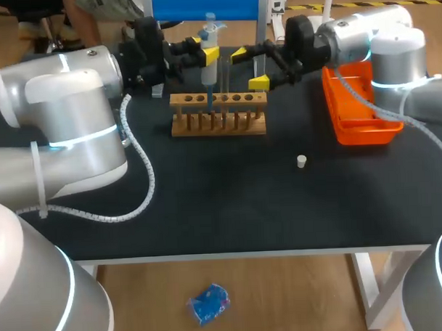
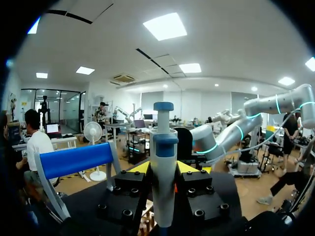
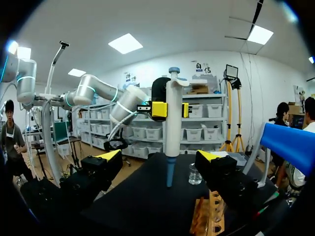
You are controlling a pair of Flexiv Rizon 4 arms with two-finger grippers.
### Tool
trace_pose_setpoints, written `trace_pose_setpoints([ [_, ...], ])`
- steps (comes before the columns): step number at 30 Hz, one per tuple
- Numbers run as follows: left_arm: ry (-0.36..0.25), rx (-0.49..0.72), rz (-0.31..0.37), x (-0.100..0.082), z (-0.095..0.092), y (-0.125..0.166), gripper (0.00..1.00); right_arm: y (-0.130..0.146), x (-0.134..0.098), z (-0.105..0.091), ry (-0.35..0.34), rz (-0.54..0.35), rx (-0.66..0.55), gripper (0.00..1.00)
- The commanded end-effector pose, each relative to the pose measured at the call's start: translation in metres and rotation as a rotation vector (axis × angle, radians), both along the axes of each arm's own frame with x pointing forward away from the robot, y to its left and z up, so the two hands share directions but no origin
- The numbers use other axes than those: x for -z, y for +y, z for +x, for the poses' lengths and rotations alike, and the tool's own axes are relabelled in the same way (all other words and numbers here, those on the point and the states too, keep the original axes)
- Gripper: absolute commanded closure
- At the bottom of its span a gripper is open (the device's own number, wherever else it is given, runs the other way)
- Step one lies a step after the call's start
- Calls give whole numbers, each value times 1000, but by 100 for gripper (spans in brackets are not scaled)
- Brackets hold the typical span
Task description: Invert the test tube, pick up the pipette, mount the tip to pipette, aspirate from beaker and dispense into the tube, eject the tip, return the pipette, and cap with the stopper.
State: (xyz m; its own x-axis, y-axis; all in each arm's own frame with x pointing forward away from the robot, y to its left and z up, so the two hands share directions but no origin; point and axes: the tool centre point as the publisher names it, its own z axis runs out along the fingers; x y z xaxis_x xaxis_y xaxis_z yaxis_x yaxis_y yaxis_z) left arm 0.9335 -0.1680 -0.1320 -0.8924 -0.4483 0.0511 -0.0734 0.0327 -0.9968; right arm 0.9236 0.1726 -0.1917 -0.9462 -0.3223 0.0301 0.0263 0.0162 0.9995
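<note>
While the stopper (image 1: 301,161) lies loose in front, the pipette (image 1: 210,35) stands clamped in the left gripper (image 1: 204,48) past the wooden rack (image 1: 179,101).
The right gripper (image 1: 249,68) has its 2 fingers gaping wide, empty; best hold the pipette plumb, lowering slowly toward the beaker (image 3: 195,174).

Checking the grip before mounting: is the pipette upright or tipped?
Upright: the pipette stands vertical in the jaws of the left gripper.
</note>
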Motion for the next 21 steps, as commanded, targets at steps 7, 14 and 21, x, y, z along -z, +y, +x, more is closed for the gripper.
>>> trace_pose_setpoints([
  [7, 47, -261, -19, -15, 31, 22, 100, -28, -31, 5, -61, -153, 280, 0],
  [14, 84, -364, -18, -23, 60, 34, 100, -33, -43, 26, -50, -199, 407, 0],
  [21, 132, -438, 23, -21, 97, 48, 100, -30, -51, 50, -33, -281, 534, 0],
])
